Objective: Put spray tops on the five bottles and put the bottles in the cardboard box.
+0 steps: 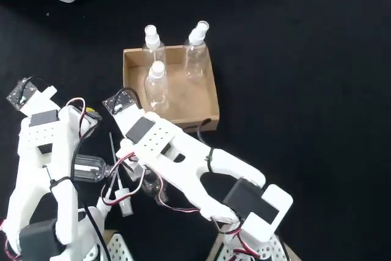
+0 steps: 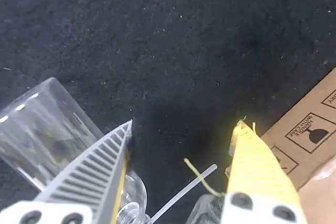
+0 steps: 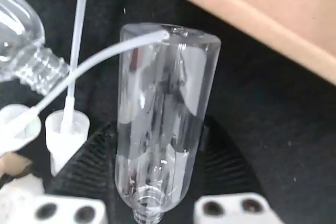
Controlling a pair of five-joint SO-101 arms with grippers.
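Between the black pads of my right gripper (image 3: 160,129) stands a clear bottle (image 3: 165,114) with no top, its open neck toward the camera; the gripper is shut on it. Beside it lie a spray top (image 3: 65,132) with a straight tube, a second top (image 3: 18,124) with a curved tube, and another uncapped bottle (image 3: 23,30). My left gripper (image 2: 184,129) hangs open over the black cloth, with a clear bottle (image 2: 47,129) past its grey finger. From above, that bottle (image 1: 91,169) lies between the arms. Three capped bottles (image 1: 157,87) stand in the cardboard box (image 1: 195,111).
Black cloth (image 1: 305,90) covers the table, and its right half is wide free room. The box corner (image 2: 310,129) lies close beyond the left gripper's yellow finger. A loose spray top (image 1: 125,203) lies near the arm bases. The right arm (image 1: 183,157) stretches across the table's front.
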